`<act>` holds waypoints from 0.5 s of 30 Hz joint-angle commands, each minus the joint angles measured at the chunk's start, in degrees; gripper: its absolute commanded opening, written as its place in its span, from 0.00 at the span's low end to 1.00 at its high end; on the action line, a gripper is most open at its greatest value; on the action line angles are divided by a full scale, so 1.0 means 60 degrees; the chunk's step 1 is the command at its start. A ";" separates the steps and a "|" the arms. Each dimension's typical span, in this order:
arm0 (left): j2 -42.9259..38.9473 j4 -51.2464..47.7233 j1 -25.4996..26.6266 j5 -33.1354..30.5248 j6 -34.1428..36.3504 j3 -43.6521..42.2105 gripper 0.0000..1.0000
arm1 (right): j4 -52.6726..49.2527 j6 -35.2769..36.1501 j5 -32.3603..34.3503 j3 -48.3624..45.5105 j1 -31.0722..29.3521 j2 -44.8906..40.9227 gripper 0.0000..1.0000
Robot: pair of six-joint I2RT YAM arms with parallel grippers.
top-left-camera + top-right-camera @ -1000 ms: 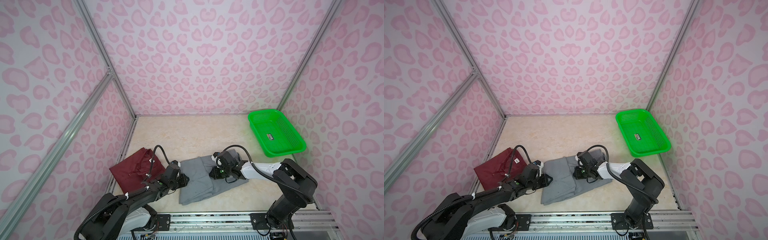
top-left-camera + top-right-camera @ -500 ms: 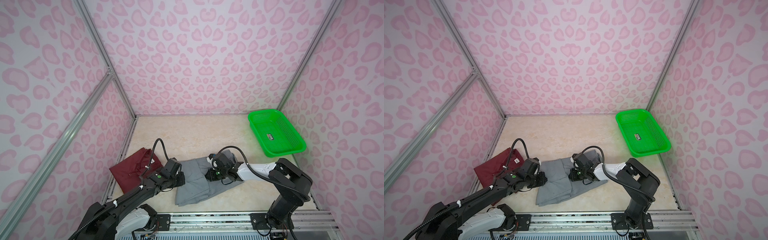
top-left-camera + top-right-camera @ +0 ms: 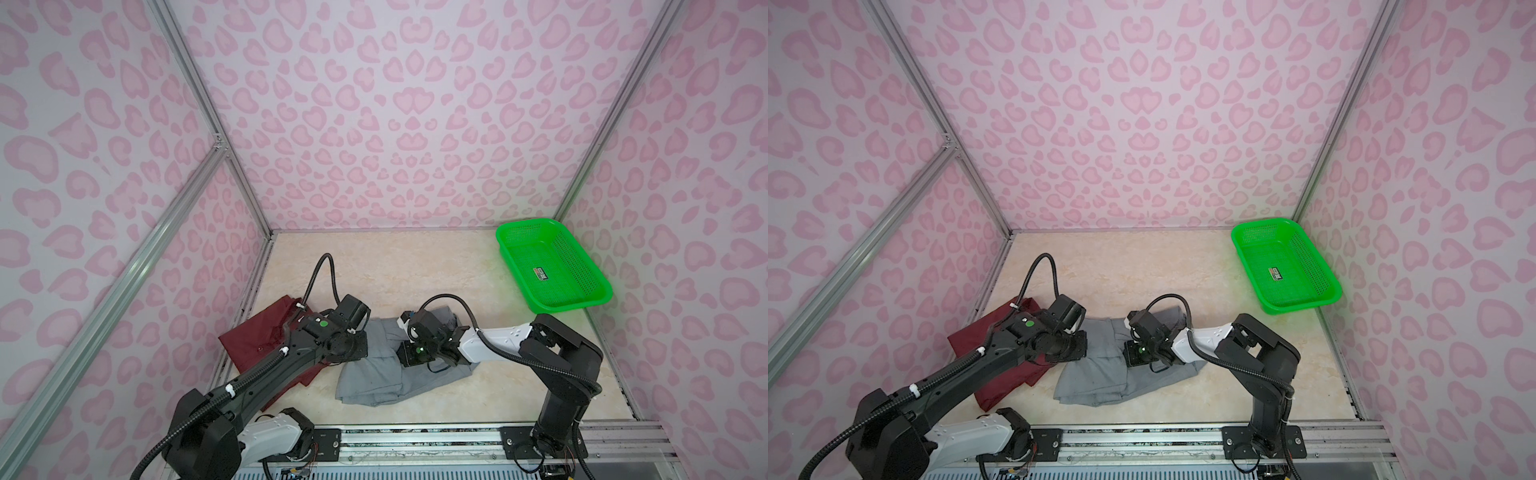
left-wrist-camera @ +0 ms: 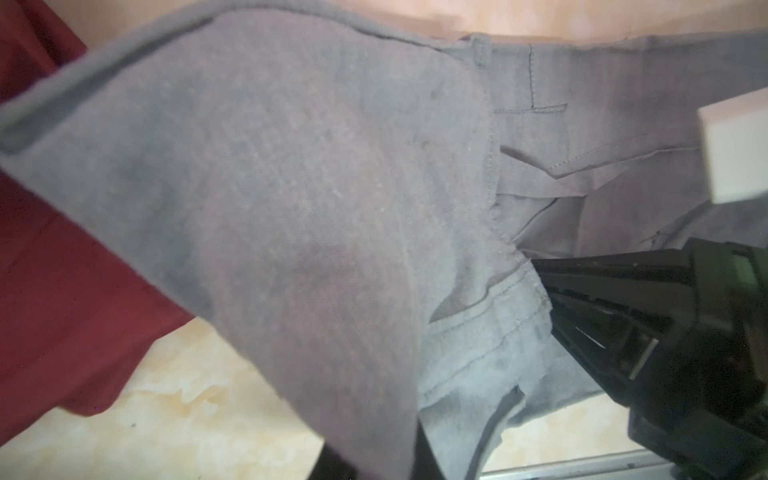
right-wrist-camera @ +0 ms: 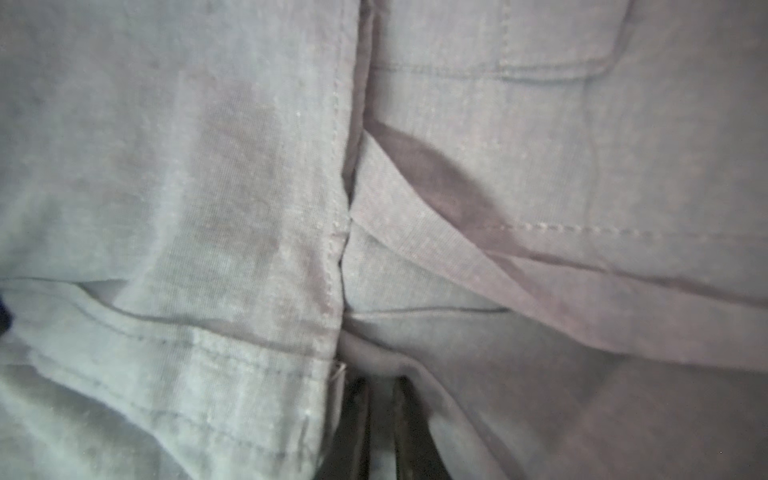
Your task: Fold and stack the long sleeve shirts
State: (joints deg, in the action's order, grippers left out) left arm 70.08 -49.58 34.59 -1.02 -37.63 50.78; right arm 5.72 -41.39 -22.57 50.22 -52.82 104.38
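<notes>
The left claw [image 3: 360, 347] is clamped on a raised edge of the grey shirt [image 3: 374, 382], and the right claw [image 3: 405, 355] pinches its middle. The shirt lies bunched at lower centre in both top views, just beside the maroon shirt [image 3: 257, 340]. The thin cloth could slip from either pinch, or dragging might rumple the maroon shirt.

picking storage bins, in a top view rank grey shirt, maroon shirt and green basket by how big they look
1. grey shirt, green basket: alike; basket sits farther back, so unsure
2. maroon shirt: smallest showing, arm hides part
</notes>
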 commanded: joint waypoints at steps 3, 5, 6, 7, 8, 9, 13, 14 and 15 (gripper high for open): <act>0.0673 -0.1679 0.0091 -0.0675 0.0529 0.1328 0.04 | -0.0584 -0.0624 0.0298 -0.0020 -0.0169 0.0590 0.15; 0.0895 -0.2027 0.0145 -0.0709 0.0598 0.1817 0.04 | -0.0233 -0.0875 0.0171 -0.0003 -0.0228 0.0796 0.15; 0.1021 -0.2193 0.0180 -0.0695 0.0609 0.2101 0.04 | -0.0070 -0.0997 0.0119 0.0056 -0.0284 0.0908 0.15; 0.1181 -0.2364 0.0245 -0.0743 0.0628 0.2356 0.04 | 0.0004 -0.1085 0.0093 0.0154 -0.0359 0.1039 0.15; 0.1370 -0.2583 0.0329 -0.0827 0.0646 0.2599 0.04 | 0.0036 -0.1147 0.0085 0.0250 -0.0437 0.1134 0.15; 0.1580 -0.2842 0.0431 -0.0971 0.0650 0.2868 0.04 | 0.0071 -0.1193 0.0084 0.0360 -0.0518 0.1238 0.15; 0.2193 -0.3357 0.0677 -0.1080 0.0573 0.3517 0.04 | 0.0379 -0.1467 -0.0023 0.0622 -0.0702 0.1564 0.15; 0.2288 -0.3417 0.0695 -0.1082 0.0548 0.3628 0.04 | 0.0494 -0.1536 -0.0047 0.0634 -0.0699 0.1602 0.15; 0.2414 -0.3525 0.0719 -0.1125 0.0504 0.3776 0.04 | 0.0572 -0.1613 -0.0011 0.0645 -0.0704 0.1643 0.15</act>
State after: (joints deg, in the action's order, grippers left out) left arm 83.29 -66.76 38.70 -6.59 -34.37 71.57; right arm 17.23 -49.10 -24.58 54.63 -56.88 112.53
